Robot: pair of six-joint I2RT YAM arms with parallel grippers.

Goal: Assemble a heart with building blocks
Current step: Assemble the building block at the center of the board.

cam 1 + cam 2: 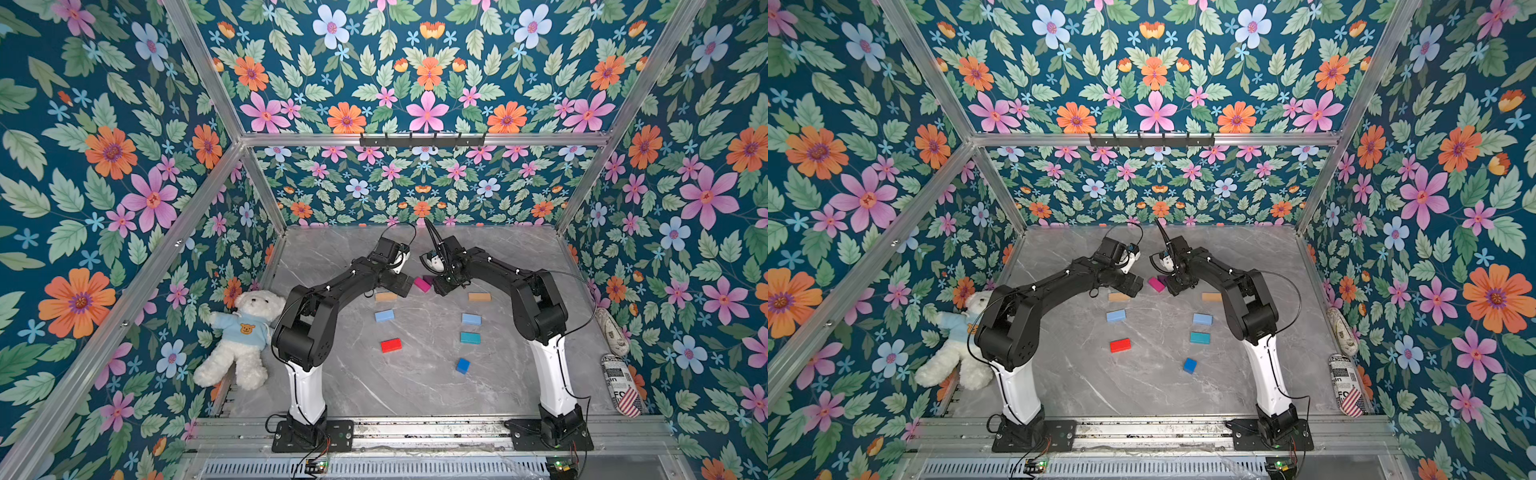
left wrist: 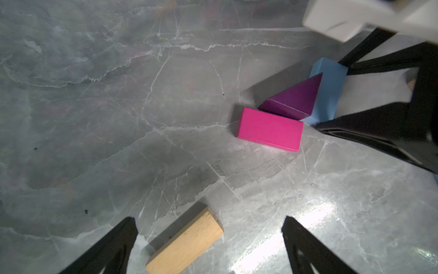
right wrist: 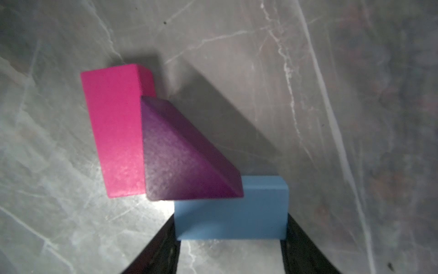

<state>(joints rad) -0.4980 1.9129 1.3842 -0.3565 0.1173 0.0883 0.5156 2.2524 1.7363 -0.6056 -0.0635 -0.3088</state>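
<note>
The building blocks lie spaced apart in a loose ring on the marble table. A magenta brick, a purple wedge and a light blue brick touch at the far end of the ring. My right gripper has a finger against each end of that light blue brick. My left gripper hovers open over a tan brick, touching nothing. Nearer lie another tan brick, two light blue bricks, a teal brick, a red brick and a dark blue cube.
A white teddy bear leans against the left wall. Two patterned shoes lie along the right wall. Both arm bases are bolted to the front rail. Floral walls close in three sides.
</note>
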